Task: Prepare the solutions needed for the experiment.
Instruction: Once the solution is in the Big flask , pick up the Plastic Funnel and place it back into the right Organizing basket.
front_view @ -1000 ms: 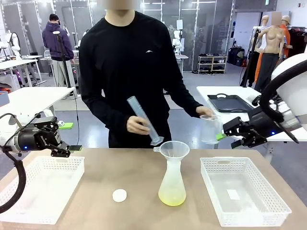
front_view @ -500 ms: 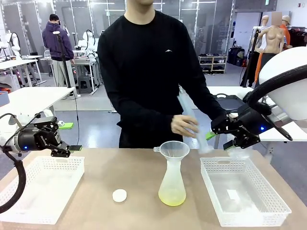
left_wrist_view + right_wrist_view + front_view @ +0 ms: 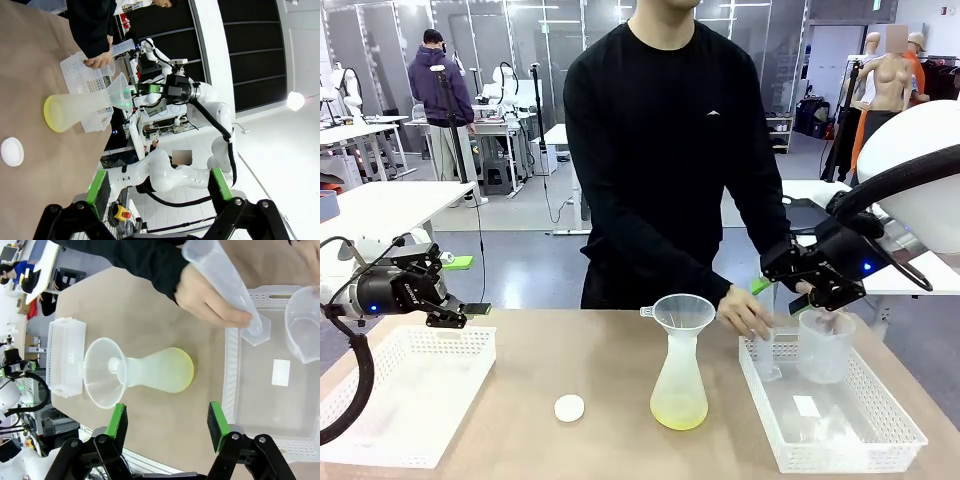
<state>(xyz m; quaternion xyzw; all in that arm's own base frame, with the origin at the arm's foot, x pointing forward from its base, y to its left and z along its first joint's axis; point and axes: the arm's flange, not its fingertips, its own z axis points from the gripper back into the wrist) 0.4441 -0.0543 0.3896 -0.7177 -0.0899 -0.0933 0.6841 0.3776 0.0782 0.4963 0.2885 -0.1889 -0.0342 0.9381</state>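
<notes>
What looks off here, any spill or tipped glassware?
Nothing spilled or tipped. The flask stands upright with the funnel seated in its neck and the solutions a shallow layer at its bottom. Only loose item: the white cap lying on the table, apart from the flask.

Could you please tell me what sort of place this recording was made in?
Probably a robotics research lab staged as a chemistry bench: a flask of yellow-green liquid topped by a funnel, a clear beaker at a white basket, and work tables behind the person.
</notes>
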